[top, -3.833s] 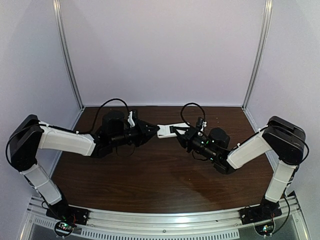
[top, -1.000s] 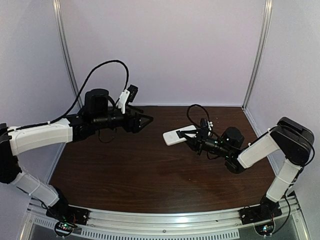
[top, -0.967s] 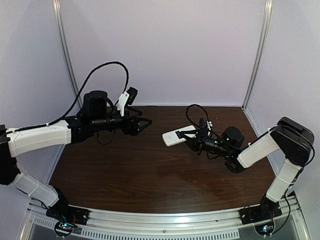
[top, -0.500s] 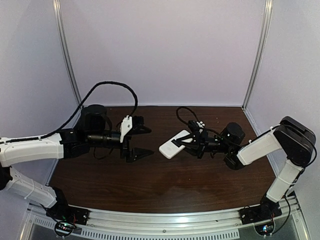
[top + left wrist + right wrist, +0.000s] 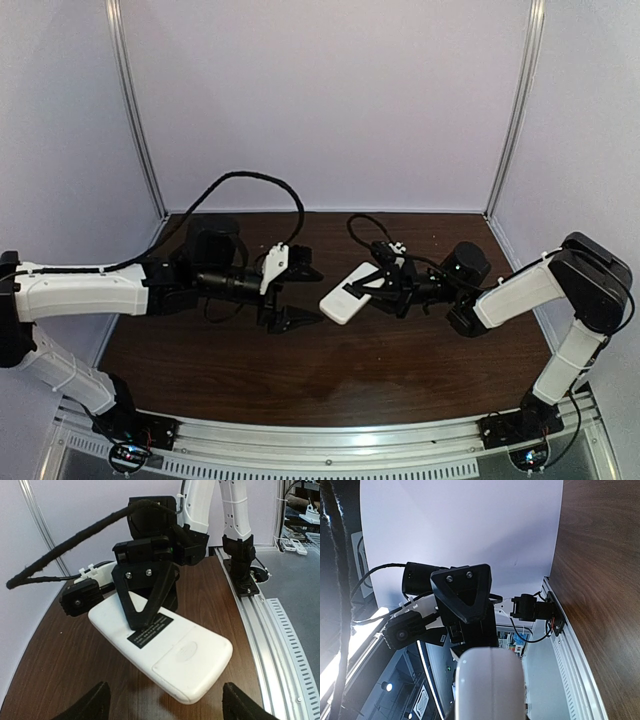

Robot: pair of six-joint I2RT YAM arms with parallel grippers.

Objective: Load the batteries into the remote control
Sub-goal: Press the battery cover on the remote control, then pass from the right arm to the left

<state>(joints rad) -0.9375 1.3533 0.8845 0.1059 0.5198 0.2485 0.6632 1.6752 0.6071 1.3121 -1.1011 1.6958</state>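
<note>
The remote control (image 5: pixel 346 296) is a flat white slab held tilted above the table by my right gripper (image 5: pixel 376 286), which is shut on its far end. In the left wrist view the remote control (image 5: pixel 175 652) shows its white back, with a dark label and the cover panel in place; a black finger (image 5: pixel 145 597) of the right gripper lies across it. My left gripper (image 5: pixel 310 295) is open just left of the remote's free end, its fingertips (image 5: pixel 87 707) wide on either side, not touching. In the right wrist view the remote control (image 5: pixel 490 685) fills the lower middle. The batteries are out of view.
The dark wooden table (image 5: pixel 330 370) lies under both arms, with a metal rail (image 5: pixel 330 440) along its near edge. Pale walls and upright metal posts (image 5: pixel 135 120) close in the back and sides. A black cable (image 5: pixel 250 180) loops above the left arm.
My left gripper has swung down from the back left and now faces the remote's free end, jaws still wide. The right gripper has carried the remote leftward and tilted it.
</note>
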